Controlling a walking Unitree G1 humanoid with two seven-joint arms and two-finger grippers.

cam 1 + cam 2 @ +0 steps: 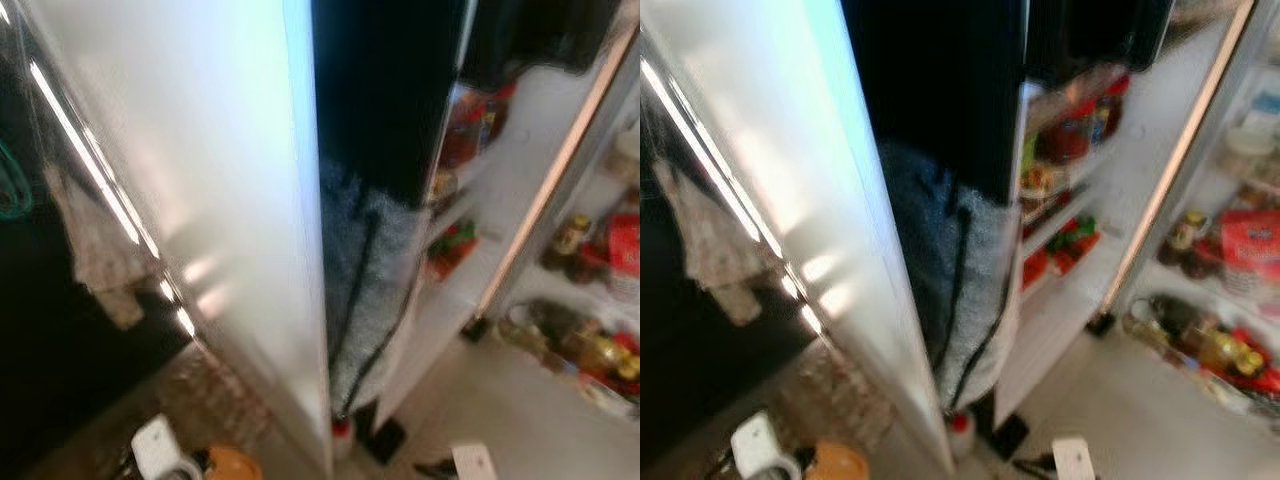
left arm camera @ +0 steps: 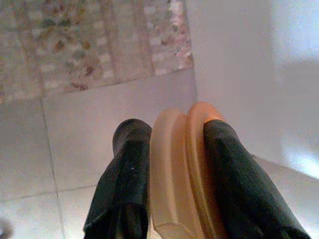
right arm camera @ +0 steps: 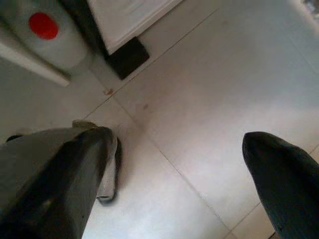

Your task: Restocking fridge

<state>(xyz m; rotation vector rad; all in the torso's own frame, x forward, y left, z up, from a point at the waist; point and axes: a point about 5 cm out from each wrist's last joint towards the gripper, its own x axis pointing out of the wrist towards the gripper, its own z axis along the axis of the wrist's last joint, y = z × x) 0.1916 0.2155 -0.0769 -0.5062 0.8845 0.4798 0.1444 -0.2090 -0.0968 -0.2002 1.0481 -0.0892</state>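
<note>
From where the head cameras look, a tall white fridge door [image 1: 190, 200] stands edge-on, blurred, with the open fridge interior [image 1: 1080, 200] beyond it: shelves carrying red and green packets [image 1: 1065, 245] and a dark red jar [image 1: 1070, 135]. Further to the right, door racks hold bottles and jars [image 1: 590, 350]. A grey quilted cloth [image 1: 950, 290] hangs in the gap behind the door edge. Low in the left eye view, the orange object [image 1: 232, 465] sits at the bottom edge beside a white part of the arm.

The wrist cameras give what the head cannot. Along the left arm, the left gripper [image 2: 174, 159] is closed narrowly on a pale orange, round-edged object [image 2: 182, 169], one black finger [image 2: 124, 179] pressed to each flat side, held above grey floor tiles [image 2: 99, 129] and a patterned mat [image 2: 89, 45].

Along the right arm, the right gripper [image 3: 179, 169] hangs with its fingers spread wide, nothing between them, over pale floor tiles [image 3: 199, 99]. Past it stand a white container with a red cap [image 3: 45, 30] and a black foot [image 3: 127, 57] under the fridge's white corner.
</note>
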